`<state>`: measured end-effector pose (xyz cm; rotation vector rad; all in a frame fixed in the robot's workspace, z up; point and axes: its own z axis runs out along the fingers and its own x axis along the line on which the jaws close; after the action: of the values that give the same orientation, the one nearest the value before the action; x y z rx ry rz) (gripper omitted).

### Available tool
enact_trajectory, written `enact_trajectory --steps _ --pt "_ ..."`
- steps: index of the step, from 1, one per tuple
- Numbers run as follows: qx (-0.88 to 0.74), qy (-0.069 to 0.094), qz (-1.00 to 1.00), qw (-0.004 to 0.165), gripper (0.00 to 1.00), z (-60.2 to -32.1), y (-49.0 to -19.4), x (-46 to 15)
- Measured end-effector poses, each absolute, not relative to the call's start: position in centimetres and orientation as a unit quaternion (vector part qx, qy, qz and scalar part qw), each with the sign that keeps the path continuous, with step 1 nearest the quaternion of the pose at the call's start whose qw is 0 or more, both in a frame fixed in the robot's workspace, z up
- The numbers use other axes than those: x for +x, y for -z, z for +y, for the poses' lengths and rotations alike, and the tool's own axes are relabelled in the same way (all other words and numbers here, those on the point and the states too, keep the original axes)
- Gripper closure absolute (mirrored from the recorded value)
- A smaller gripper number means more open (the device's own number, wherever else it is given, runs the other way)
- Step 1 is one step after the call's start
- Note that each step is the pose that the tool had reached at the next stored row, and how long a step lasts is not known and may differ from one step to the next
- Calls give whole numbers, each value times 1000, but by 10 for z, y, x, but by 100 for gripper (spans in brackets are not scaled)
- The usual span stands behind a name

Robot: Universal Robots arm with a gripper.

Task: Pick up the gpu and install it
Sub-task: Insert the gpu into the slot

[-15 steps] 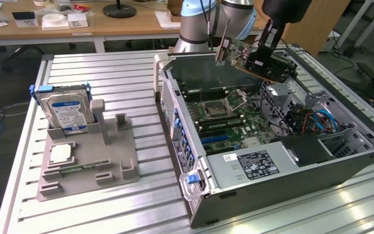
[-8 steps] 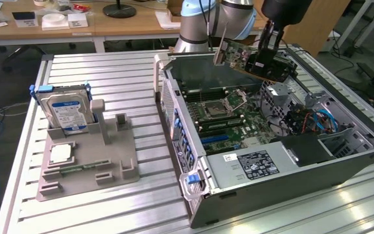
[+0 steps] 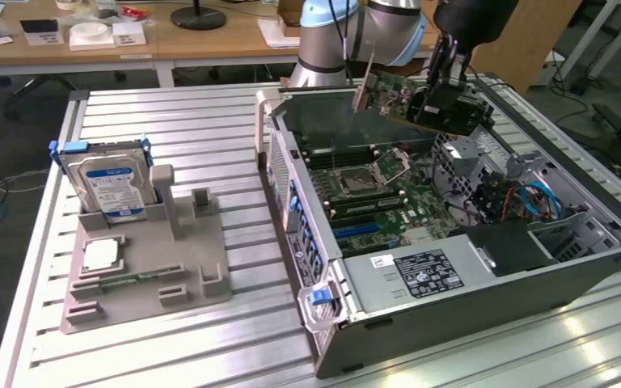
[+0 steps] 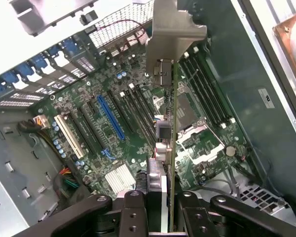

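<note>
gripper [image 3: 437, 95] squeezes the gpu [image 3: 390, 99] | gpu hangs tilted in the air over the open computer case [image 3: 472, 311] | free room between its lower edge and the green board [image 4: 113, 118]

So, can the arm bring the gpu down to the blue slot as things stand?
Probably yes: the tool holds the gpu above the open case, and nothing I can see lies over the blue slot.

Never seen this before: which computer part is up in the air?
The dark green circuit card, held by the gripper above the open case; the silver hard drive stands in a grey rack.
</note>
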<state>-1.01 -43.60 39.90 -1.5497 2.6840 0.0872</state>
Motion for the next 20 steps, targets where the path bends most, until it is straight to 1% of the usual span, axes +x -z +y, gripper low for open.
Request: enact_trajectory --steps 8,20 --pt "-541 -29 840 19 72 -436 -396 -9" --pt "-588 -30 808 17 72 -436 -379 -4"
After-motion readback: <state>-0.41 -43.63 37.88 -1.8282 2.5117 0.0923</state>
